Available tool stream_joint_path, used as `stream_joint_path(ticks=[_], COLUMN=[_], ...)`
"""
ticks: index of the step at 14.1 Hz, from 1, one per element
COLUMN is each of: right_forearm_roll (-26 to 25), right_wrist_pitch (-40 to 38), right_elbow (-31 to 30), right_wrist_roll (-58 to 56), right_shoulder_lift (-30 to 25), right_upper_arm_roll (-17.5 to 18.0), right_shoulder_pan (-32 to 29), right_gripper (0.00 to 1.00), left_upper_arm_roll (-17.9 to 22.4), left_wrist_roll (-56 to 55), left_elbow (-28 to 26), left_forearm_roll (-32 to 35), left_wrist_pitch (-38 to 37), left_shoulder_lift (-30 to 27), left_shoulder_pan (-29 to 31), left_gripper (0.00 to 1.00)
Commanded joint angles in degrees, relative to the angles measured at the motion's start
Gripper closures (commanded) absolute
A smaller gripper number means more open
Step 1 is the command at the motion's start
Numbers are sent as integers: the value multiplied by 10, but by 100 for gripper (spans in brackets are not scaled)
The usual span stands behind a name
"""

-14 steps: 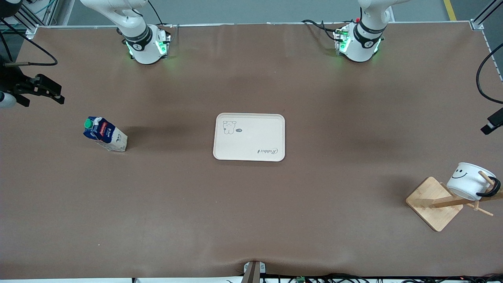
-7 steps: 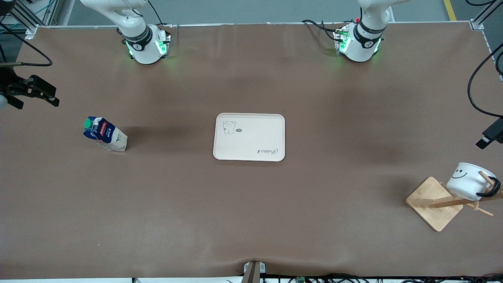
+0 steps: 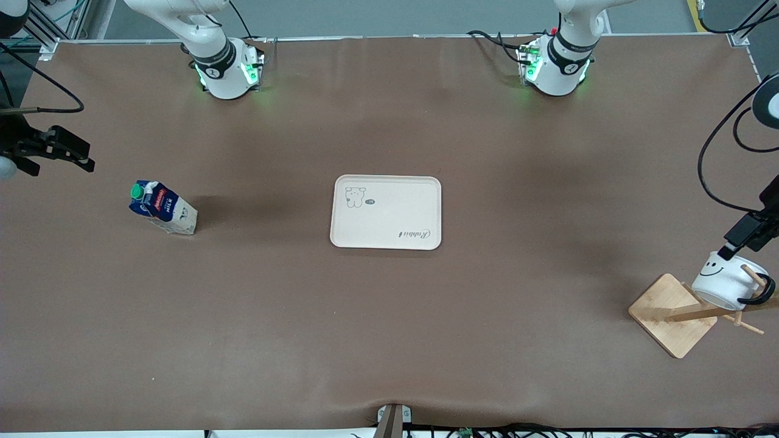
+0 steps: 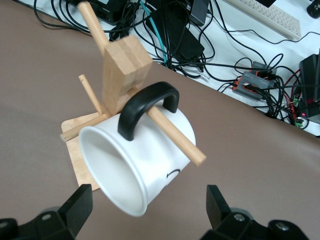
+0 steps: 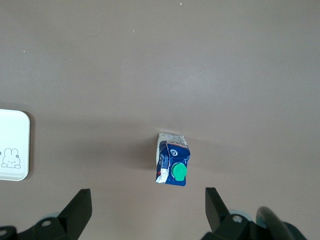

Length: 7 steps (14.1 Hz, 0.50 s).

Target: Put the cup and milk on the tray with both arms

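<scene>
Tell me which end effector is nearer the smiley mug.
Left. The left end effector hangs open just above the smiley mug on its wooden rack; the right end effector is open near the milk carton.

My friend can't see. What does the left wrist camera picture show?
A white cup hangs by its black handle on a peg of a wooden rack, tilted with its mouth toward the camera. The left gripper is open in front of it, not touching.

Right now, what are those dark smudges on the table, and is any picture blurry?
Front view: soft shadows lie on the brown table beside the milk and near the tray; green lights glow at both bases. Wrist views: sharp on the cup and carton.
</scene>
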Motion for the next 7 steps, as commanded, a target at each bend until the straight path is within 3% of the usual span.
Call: stream_joint_path(ticks=[1, 4, 7], right_forearm_roll=[-9, -9, -3], right_wrist_pitch=[-8, -10, -5], right_elbow=[12, 13, 14], right_wrist_roll=[-2, -1, 0], right_shoulder_lift=[5, 6, 11], right_upper_arm_roll=[3, 3, 3], right_shoulder_pan=[-3, -4, -6], right_gripper=[0, 0, 0], left_upper_arm_roll=[-12, -12, -12], left_wrist_roll=[23, 67, 72], left_elbow=[10, 29, 35], left_forearm_roll=[-16, -16, -16], left_wrist_pitch=[30, 34, 35], left_shoulder_lift=[18, 35, 38], left_shoulder_pan=[3, 3, 2], left_gripper=[0, 2, 27])
